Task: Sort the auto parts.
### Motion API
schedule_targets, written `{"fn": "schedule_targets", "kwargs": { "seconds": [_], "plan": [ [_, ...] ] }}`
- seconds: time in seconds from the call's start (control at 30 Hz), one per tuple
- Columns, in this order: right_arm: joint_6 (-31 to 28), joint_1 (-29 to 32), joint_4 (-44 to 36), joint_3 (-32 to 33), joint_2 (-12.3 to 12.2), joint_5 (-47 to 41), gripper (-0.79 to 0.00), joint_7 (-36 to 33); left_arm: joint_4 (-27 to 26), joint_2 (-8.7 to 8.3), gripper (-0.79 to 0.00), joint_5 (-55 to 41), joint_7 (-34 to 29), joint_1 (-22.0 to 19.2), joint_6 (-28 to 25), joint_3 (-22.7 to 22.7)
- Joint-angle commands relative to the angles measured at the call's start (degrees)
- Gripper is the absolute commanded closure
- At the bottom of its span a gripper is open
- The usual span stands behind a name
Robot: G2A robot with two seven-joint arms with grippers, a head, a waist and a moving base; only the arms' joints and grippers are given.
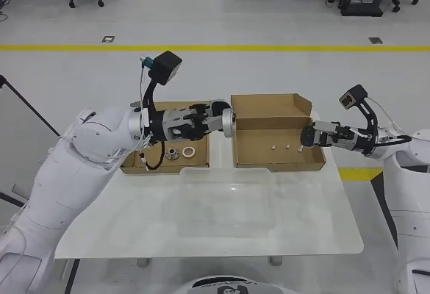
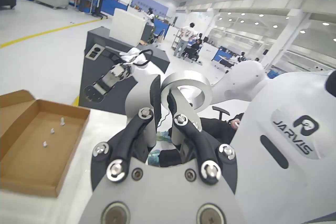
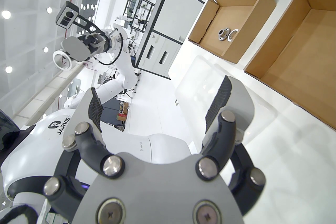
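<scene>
**Five parts boxed, a sixth in the grip**

Two metal pieces lie in the left brown cardboard box point(image 1: 137, 166): a grey flanged metal hub point(image 1: 171, 153) and, just beside it, a pale flat washer point(image 1: 189, 152). Three small white plug-like parts point(image 1: 287, 145) sit in a row in the right brown cardboard box point(image 1: 277, 166). A clear plastic tray point(image 1: 226, 173) rests on the white table point(image 1: 126, 220) in front of both boxes.

The one part seen outside a box is a thick silver metal ring point(image 2: 203, 93). The left gripper point(image 2: 164, 93) has it pinched by the wall, one finger through the hole and the other outside. It is held in the air near the gap between the two boxes. The right gripper point(image 3: 157, 104) is spread wide and holds nothing, beside the far end of the right box.

By that count the sorting looks nearly done. What is left is to set this ring down, probably with the metal pieces in the left box.

Being round, the ring has no long axis. Its hole axis runs roughly along the fingers, and its open face seems turned roughly toward the right arm, though the angle is hard to judge.
</scene>
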State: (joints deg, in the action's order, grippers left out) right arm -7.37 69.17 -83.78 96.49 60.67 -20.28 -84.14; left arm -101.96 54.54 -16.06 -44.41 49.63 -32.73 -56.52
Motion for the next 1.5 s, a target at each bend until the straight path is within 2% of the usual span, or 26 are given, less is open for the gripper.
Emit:
{"fn": "schedule_targets", "kwargs": {
  "seconds": [0.0, 0.27, 0.5, 0.67, 0.9, 1.2, 1.47],
  "plan": [
    [0.00, 0.00, 0.00, 0.00, 0.00, 0.00, -0.785, 0.00, 0.79, 0.11, 0.000, 2.76, -1.05, -0.62, 2.66, 0.49],
    [0.00, 0.00, 0.00, 0.00, 0.00, 0.00, -0.785, 0.00, 4.42, 0.98, 0.000, 13.03, -5.74, -4.49, 11.87, 4.06],
    [0.00, 0.00, 0.00, 0.00, 0.00, 0.00, -0.785, 0.00, 9.59, 2.04, 0.000, 19.69, -8.93, -8.18, 16.55, 7.36],
    [0.00, 0.00, 0.00, 0.00, 0.00, 0.00, -0.785, 0.00, 13.07, 2.23, 0.000, 24.15, -11.94, -10.08, 18.09, 7.95],
    [0.00, 0.00, 0.00, 0.00, 0.00, 0.00, -0.785, 0.00, 15.11, 0.94, 0.000, 30.81, -18.74, -10.42, 20.07, 5.30],
    [0.00, 0.00, 0.00, 0.00, 0.00, 0.00, -0.785, 0.00, 15.11, -1.43, 0.000, 37.94, -26.12, -7.13, 22.16, 0.73],
    [0.00, 0.00, 0.00, 0.00, 0.00, 0.00, -0.785, 0.00, 17.72, -2.71, 0.000, 45.05, -31.84, -4.91, 21.55, 0.12]
  ]
}}
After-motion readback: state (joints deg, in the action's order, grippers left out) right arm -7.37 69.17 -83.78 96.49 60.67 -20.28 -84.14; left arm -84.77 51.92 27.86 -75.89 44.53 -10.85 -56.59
